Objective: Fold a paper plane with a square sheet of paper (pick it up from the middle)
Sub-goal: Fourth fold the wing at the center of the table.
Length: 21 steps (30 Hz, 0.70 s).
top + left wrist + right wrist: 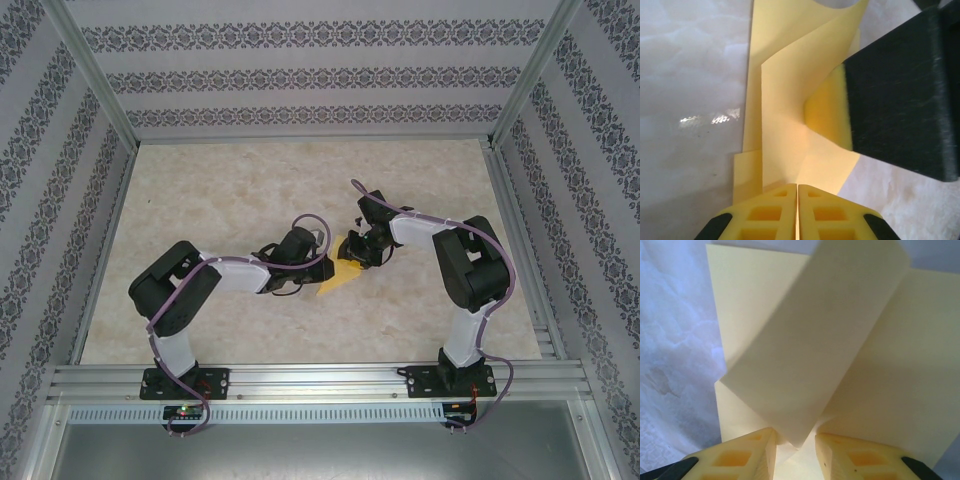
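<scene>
The square sheet of paper [338, 277] lies partly folded on the beige mottled tabletop [250, 180], in the middle of the workspace between the two arms; it is no longer flat, but it is not a dart either, so I judge the task to be mid-fold. The left gripper [322, 268] comes at it from the left, low over the table; in the left wrist view its yellow fingers [775, 212] meet along a thin seam, closed over the paper [785, 115]. I see no paper pinched between them. Above the seam one flap stands up and curls; a dark block [900, 95] presses against its right side, probably part of the other arm, though I cannot tell for sure.

The right gripper [365, 250] reaches in from the far right, pointing down at the sheet. In its own wrist view its fingers [740, 457] stand slightly apart, with the pointed corner of a raised flap [815, 340] lying in the gap; whether either pad touches the flap I cannot tell, and nothing is pinched. That stance suits pushing or guiding the flap over rather than carrying it; the crease beneath looks soft and unpressed.
</scene>
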Each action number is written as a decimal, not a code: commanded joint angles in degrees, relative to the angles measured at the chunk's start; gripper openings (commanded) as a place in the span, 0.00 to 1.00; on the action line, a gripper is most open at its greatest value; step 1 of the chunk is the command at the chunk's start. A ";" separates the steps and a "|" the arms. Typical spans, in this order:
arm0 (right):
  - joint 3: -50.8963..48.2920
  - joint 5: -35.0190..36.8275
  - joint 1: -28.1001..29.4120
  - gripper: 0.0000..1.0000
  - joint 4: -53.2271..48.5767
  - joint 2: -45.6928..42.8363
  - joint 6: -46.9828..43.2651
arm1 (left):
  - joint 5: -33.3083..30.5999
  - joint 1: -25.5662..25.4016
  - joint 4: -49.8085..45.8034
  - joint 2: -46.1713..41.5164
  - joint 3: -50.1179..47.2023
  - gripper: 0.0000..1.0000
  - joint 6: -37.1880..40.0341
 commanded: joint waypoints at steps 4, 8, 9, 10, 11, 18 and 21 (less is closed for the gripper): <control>-4.67 14.55 -0.72 0.30 -3.66 8.62 -1.30 | -0.47 0.46 -1.59 1.12 0.59 0.08 0.81; -4.78 14.62 -0.79 0.29 -3.44 8.80 -1.46 | -0.30 0.46 -0.90 0.87 -0.27 0.06 0.31; -4.79 14.56 -0.74 0.29 -3.44 8.89 -1.50 | -0.22 0.46 -0.80 0.87 -0.39 0.06 0.26; -4.73 14.55 -0.70 0.29 -3.44 8.93 -1.47 | -0.30 0.55 -0.68 0.80 -0.60 0.06 0.09; -4.71 14.49 -0.74 0.29 -3.39 8.97 -1.53 | -0.26 0.46 -0.63 0.78 -0.69 0.05 0.02; -4.16 13.85 -0.66 0.31 -3.50 9.50 -2.37 | -0.43 0.46 -0.63 0.32 -1.76 0.05 -0.46; -3.88 13.89 -0.65 0.31 -3.87 9.70 -2.39 | -0.82 0.50 -1.36 0.08 -1.88 0.05 -0.47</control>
